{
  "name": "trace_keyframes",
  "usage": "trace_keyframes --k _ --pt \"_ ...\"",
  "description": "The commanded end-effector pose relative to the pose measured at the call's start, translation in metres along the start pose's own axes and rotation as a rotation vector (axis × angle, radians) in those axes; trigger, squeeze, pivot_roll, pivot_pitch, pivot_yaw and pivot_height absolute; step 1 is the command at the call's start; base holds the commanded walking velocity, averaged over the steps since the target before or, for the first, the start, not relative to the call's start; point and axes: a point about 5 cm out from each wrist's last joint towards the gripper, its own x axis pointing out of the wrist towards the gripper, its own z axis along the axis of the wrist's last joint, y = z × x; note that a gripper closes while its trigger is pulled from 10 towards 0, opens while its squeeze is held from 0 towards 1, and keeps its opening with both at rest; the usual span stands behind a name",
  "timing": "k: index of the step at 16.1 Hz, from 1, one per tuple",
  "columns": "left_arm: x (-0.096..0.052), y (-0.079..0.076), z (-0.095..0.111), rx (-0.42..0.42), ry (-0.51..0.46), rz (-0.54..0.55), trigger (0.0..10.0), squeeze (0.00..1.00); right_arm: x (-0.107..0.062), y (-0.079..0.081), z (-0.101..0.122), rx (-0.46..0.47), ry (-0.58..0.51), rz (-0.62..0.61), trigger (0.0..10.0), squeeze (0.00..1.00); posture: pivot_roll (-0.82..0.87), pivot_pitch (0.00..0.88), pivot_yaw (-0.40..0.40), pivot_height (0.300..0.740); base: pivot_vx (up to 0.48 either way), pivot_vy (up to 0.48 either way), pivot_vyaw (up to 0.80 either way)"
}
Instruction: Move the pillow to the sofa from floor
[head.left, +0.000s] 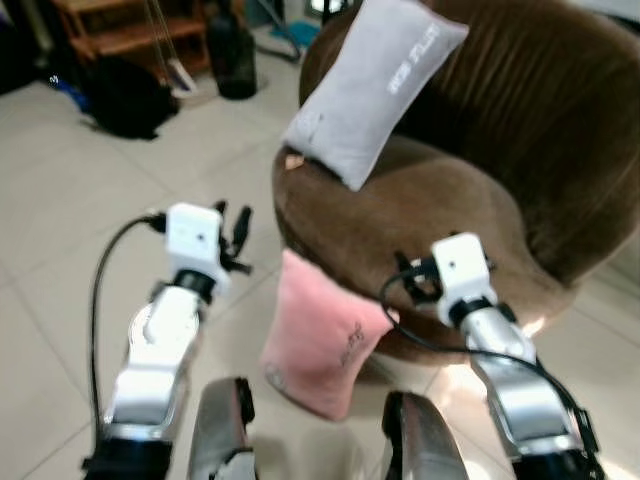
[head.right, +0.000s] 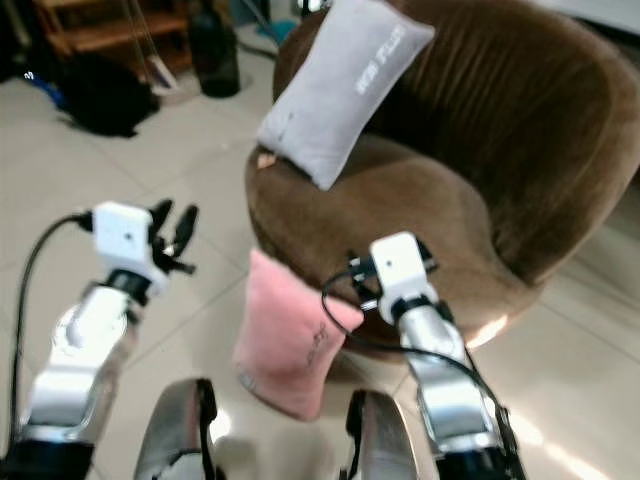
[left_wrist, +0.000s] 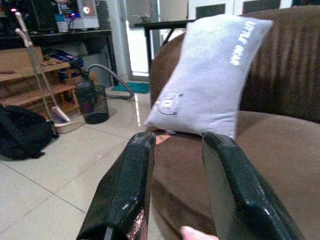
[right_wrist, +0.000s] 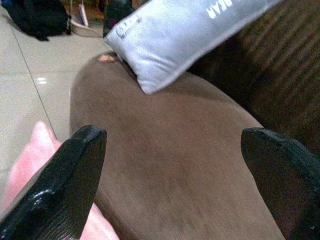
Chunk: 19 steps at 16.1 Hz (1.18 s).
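**Pink pillow not yet lifted from the floor**

A pink pillow (head.left: 320, 345) stands on the tiled floor (head.left: 60, 200), leaning against the front of a round brown sofa (head.left: 420, 220). It sits between two raised grippers: the left gripper (head.left: 238, 232) to one side, fingers slightly parted; the right gripper (right_wrist: 170, 175) just above its corner, spread wide and empty. A grey pillow (head.left: 375, 85) already rests on the sofa. Grasping, lifting and placing all remain.

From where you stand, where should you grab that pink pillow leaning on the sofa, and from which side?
Probably the top edge of the pink pillow. It stands upright on the floor, leaning against the brown sofa, so that edge is free. Come down from above with the open right hand, which hangs nearest, one finger on each flat face.
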Motion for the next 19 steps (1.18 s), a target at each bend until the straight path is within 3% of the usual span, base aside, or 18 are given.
trace_keyframes --k 1,7,9,10,13,16,19 --pt "-0.003 0.003 -0.005 -0.006 0.023 0.012 10.0 0.00 0.002 0.005 0.004 -0.010 -0.015 0.028 10.0 0.00 -0.01 0.058 -0.019 0.528 0.300 0.000 0.00" --pt "-0.007 0.001 -0.009 0.013 0.046 -0.016 10.0 0.00 0.003 0.009 -0.007 -0.001 0.048 0.112 10.0 0.00 0.00 0.062 -0.021 0.528 0.096 0.000 0.00" --pt "-0.013 0.011 -0.023 0.096 0.123 -0.017 10.0 0.00 0.012 0.015 -0.027 0.059 0.121 0.164 10.0 0.06 0.01 0.071 -0.023 0.528 0.000 0.000 0.00" --pt "-0.014 0.013 -0.026 0.110 0.143 -0.018 10.0 0.00 0.014 0.015 -0.032 0.056 0.143 0.155 10.0 1.00 0.01 0.073 -0.022 0.528 0.000 0.000 0.00" --pt "-0.017 0.017 -0.035 0.148 0.210 -0.077 10.0 0.00 0.026 0.021 -0.055 0.107 0.277 0.129 10.0 1.00 0.03 0.106 -0.021 0.528 0.000 0.000 0.00" --pt "-0.023 0.017 -0.034 0.154 0.222 -0.140 10.0 0.00 0.033 0.027 -0.080 0.283 0.408 0.063 10.0 1.00 0.06 0.154 -0.017 0.528 0.000 0.000 0.00" --pt "-0.029 0.016 -0.033 0.166 0.235 -0.167 10.0 0.00 0.035 0.029 -0.089 0.411 0.461 -0.003 10.0 1.00 0.11 0.196 -0.007 0.528 0.000 0.000 0.00"
